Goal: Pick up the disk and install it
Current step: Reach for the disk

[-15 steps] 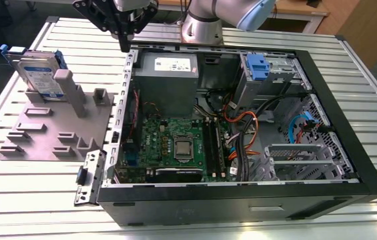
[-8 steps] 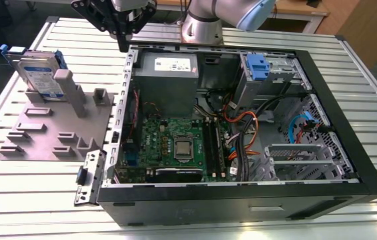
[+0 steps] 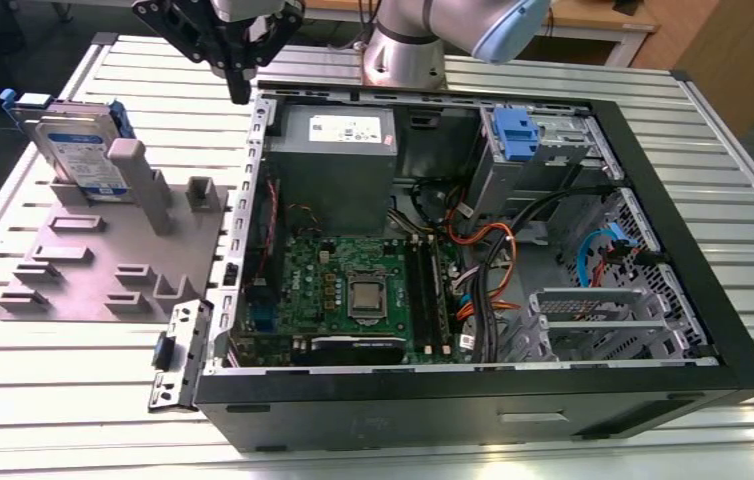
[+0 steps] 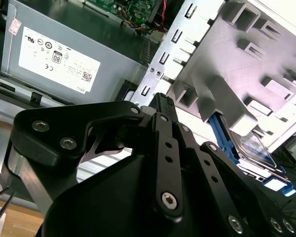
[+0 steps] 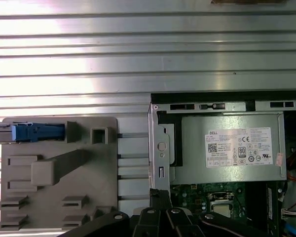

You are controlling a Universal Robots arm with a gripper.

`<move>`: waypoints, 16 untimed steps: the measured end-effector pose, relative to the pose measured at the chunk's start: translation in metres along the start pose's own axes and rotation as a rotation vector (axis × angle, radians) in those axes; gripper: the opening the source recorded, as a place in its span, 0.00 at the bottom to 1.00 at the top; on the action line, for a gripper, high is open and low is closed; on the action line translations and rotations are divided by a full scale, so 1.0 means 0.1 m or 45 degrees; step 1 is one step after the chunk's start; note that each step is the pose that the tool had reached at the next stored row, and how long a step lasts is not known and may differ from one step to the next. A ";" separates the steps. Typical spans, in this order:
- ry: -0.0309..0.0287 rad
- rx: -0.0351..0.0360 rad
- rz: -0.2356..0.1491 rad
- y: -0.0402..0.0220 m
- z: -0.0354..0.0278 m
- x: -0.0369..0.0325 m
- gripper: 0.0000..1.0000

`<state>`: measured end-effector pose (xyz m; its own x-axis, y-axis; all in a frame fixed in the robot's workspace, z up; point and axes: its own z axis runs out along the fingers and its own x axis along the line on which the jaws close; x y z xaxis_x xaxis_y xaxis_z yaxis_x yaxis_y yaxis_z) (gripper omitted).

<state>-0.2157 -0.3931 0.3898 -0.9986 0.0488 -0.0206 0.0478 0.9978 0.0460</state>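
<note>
— Disk point(image 3: 77, 150): location?
— Stands on edge in a slot of the grey holder point(image 3: 97, 280), at the exterior view's left, on the slatted metal table point(image 3: 30, 400). It sits outside the open computer case point(image 3: 697, 300), just beside it. Silver body, white-and-blue label, blue rails. Untouched.
— Gripper point(image 3: 237, 95): condition?
— Black fingers pressed together, nothing between them. The tip hangs above the case wall that faces the holder, close to the power supply point(image 3: 337, 150) and apart from the disk.
— Case contents?
— Grey power supply with a white label, a green circuit board point(image 3: 350, 290), and orange and black cables point(image 3: 484, 260).
— Disk seen from the wrist?
— Edge-on in the first wrist view, its blue rail facing the camera.
</note>
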 end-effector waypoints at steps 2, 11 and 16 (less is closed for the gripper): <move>0.0000 0.0000 0.000 0.000 0.000 0.027 0.11; -0.0001 -0.0001 0.000 0.017 0.000 0.124 0.11; -0.0001 0.0000 0.000 0.049 0.000 0.245 0.11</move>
<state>-0.2400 -0.3870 0.3895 -0.9986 0.0488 -0.0206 0.0478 0.9978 0.0461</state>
